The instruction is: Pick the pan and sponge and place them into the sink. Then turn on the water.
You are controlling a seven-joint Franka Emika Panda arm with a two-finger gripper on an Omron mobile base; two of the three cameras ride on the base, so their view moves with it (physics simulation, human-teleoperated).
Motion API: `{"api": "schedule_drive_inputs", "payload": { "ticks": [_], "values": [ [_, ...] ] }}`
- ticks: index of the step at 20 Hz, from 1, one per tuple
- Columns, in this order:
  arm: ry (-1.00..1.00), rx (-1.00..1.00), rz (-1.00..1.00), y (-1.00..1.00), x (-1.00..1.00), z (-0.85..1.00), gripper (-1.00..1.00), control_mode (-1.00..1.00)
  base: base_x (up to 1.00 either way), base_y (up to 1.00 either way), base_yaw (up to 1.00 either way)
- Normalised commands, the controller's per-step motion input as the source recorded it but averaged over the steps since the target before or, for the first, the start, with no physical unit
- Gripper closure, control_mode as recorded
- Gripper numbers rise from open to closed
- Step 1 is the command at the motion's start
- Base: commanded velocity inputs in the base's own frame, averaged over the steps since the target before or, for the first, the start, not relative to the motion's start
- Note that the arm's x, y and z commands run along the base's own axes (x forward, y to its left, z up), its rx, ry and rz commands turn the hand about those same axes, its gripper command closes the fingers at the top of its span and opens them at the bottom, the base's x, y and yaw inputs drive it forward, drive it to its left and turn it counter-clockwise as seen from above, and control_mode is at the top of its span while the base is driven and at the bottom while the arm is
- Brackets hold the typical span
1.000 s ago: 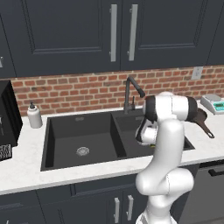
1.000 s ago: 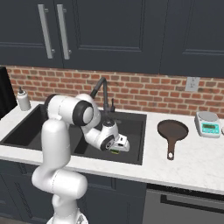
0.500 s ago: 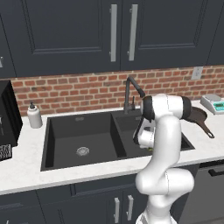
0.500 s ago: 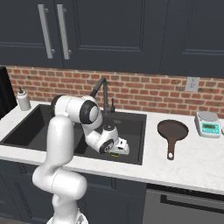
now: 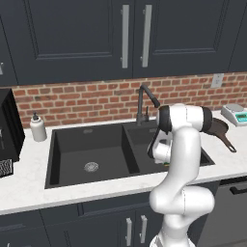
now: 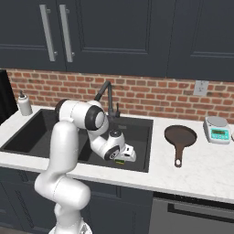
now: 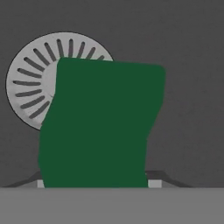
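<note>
1. Jaws clamped on the sponge [image 7: 100, 127], green face toward the hand camera, fingertips hidden behind it.
2. Sponge [image 6: 120, 161] held low inside the right basin of the sink [image 5: 62, 166], directly over the silver drain [image 7: 26, 87] that shows beyond the jaws; probably kept low so the release is a short drop, not a bounce.
3. Pan [image 6: 180, 137] lying on the table well to the right of the jaws, handle toward the front edge, apparently left for a later grasp.
4. Faucet [image 6: 106, 91] just behind the jaws, no stream falling; water step not yet done.
5. Next by judgement: open, lift clear of the basin wall.
</note>
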Motion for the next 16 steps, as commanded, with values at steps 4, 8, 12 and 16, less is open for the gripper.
{"api": "schedule_drive_inputs", "payload": {
  "ticks": [4,8,12,16],
  "values": [
    [0.00,0.00,0.00,0.00,0.00,0.00,-1.00,-1.00,0.00,0.00,0.00],
    [0.00,0.00,0.00,0.00,0.00,0.00,-1.00,-1.00,0.00,0.00,0.00],
    [0.01,0.00,0.00,0.00,0.00,0.07,-1.00,-1.00,0.00,0.00,0.00],
    [0.00,0.00,0.00,-0.02,-0.05,0.31,-1.00,-1.00,0.00,0.00,0.00]
  ]
}}
